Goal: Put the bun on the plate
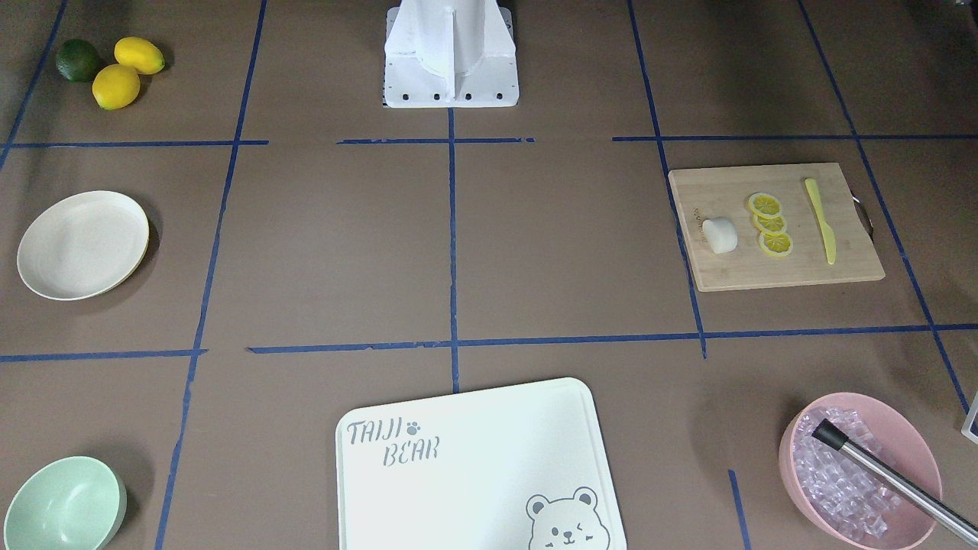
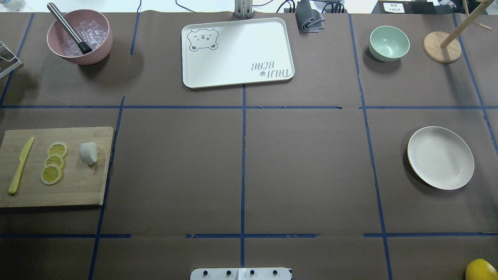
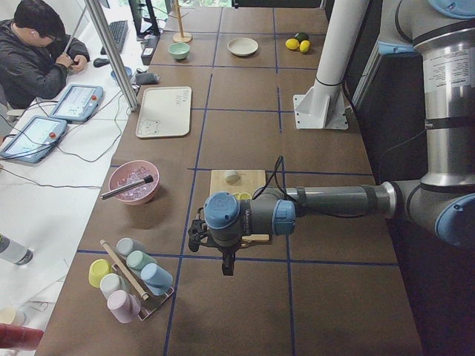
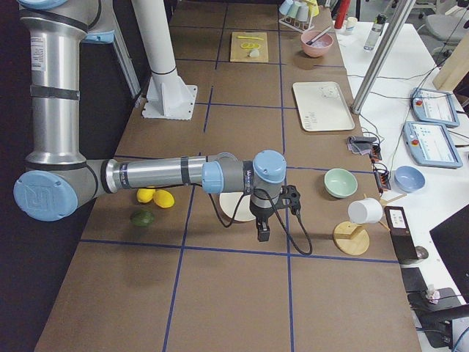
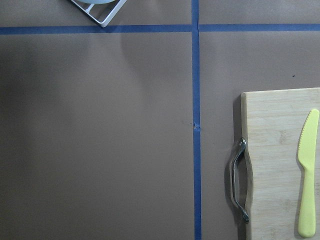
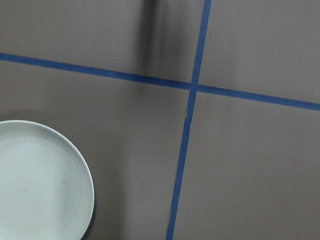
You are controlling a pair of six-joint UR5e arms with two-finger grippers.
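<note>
The white bun (image 1: 720, 234) (image 2: 88, 152) lies on a wooden cutting board (image 2: 78, 186) at the robot's left side, beside three lemon slices (image 2: 54, 161). At the opposite side of the table sits the round cream plate (image 1: 82, 244) (image 2: 440, 157), with nothing on it; its rim (image 6: 75, 150) also shows in the right wrist view. My left gripper (image 3: 226, 265) hangs above the table just outside the board's handle end. My right gripper (image 4: 262, 233) hovers beside the plate. Both show only in the side views, so I cannot tell whether they are open or shut.
A yellow knife (image 2: 19, 166) lies on the board. A pink bowl (image 2: 79, 37) of ice with a metal tool, a white bear tray (image 2: 237, 52), a mint-green bowl (image 2: 389, 42) and a wooden stand (image 2: 441, 47) line the far edge. Lemons and a lime (image 1: 114, 69) sit near the plate. A person (image 3: 37, 52) sits beyond the table.
</note>
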